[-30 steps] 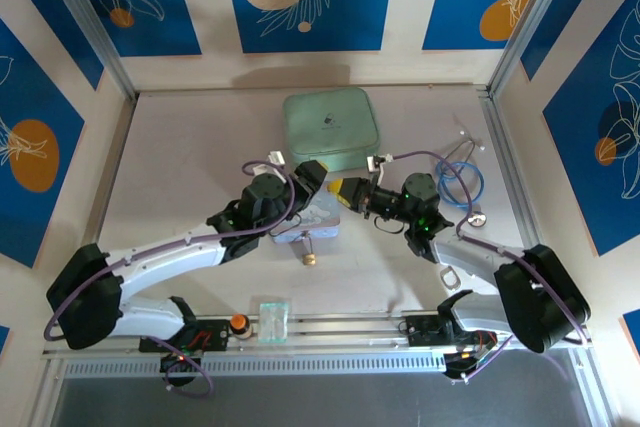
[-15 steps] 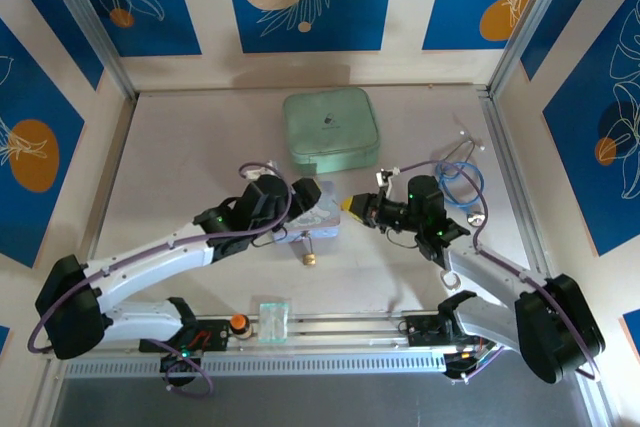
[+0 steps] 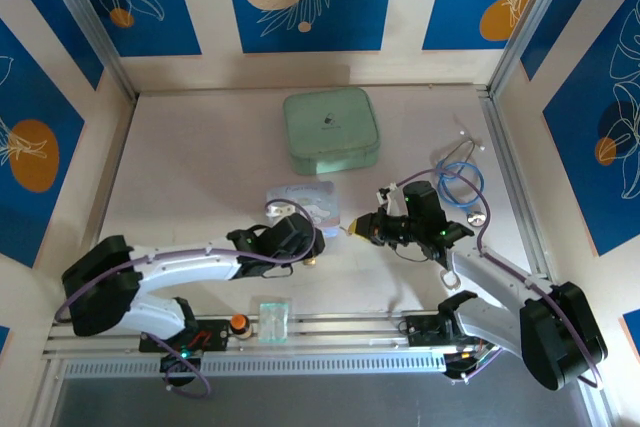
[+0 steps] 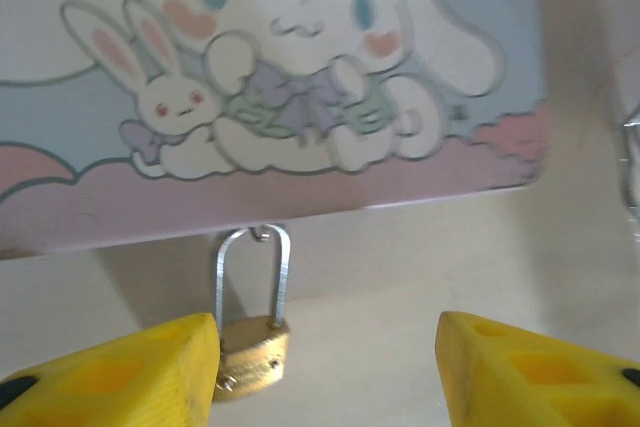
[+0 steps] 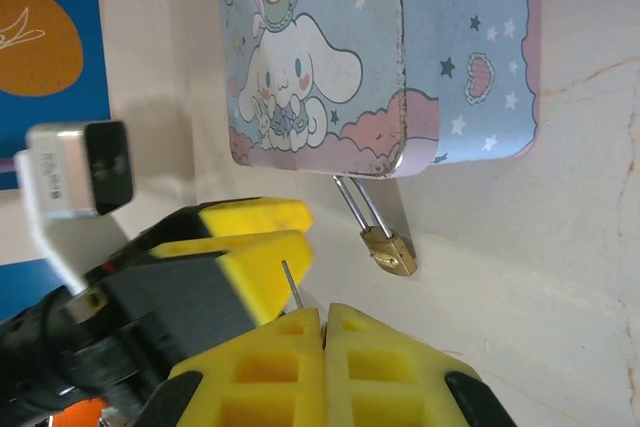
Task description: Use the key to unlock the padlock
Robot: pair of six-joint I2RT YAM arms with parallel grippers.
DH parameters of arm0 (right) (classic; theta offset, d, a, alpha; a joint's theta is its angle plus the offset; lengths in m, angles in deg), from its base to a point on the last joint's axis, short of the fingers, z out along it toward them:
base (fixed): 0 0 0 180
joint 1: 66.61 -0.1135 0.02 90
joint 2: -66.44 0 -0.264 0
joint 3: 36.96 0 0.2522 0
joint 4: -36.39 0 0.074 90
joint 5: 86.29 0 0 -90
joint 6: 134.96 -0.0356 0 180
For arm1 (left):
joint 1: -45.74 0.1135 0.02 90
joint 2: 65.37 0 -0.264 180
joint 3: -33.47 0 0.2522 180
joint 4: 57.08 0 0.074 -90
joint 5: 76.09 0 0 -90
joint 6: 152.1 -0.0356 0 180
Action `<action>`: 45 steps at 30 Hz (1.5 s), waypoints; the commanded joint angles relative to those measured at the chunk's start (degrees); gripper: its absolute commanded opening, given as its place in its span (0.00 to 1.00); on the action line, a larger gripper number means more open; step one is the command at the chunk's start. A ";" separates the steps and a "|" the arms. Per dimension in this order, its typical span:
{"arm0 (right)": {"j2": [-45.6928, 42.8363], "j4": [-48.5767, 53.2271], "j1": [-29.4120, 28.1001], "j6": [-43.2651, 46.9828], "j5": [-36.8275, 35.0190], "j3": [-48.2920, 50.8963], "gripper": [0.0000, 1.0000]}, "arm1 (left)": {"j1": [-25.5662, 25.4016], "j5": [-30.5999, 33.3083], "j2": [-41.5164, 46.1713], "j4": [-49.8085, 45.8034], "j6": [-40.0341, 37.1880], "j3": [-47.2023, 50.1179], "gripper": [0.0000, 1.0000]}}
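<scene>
Padlock (image 4: 250, 352): brass body, silver shackle on tin (image 4: 300, 97); right claw (image 5: 322, 319) pinches key (image 5: 291, 285).

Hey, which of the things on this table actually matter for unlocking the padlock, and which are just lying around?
Job in hand:
padlock, hanging on the lilac cartoon tin
key, pinched in the right gripper
left gripper, open near the padlock

Lying about:
green case
blue cable loop
small clear box

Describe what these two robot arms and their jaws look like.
The left arm and right arm have white links and bulky black joints, with a purple cable looping along each. The jaws are chunky yellow wedges with moulded square pockets. The right arm shows green lights.
</scene>
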 commanded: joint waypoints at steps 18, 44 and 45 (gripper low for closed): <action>3.39 1.03 -1.84 1.76 0.98 -0.86 0.00 | -0.85 1.82 -9.49 6.56 0.06 2.16 0.34; 15.81 -13.54 -3.68 -18.32 10.19 3.63 0.00 | -1.43 13.05 -3.14 23.38 12.43 8.53 0.00; 16.36 -14.31 -3.76 -18.59 10.30 3.61 0.00 | -1.42 13.78 -2.76 24.31 12.34 8.57 0.00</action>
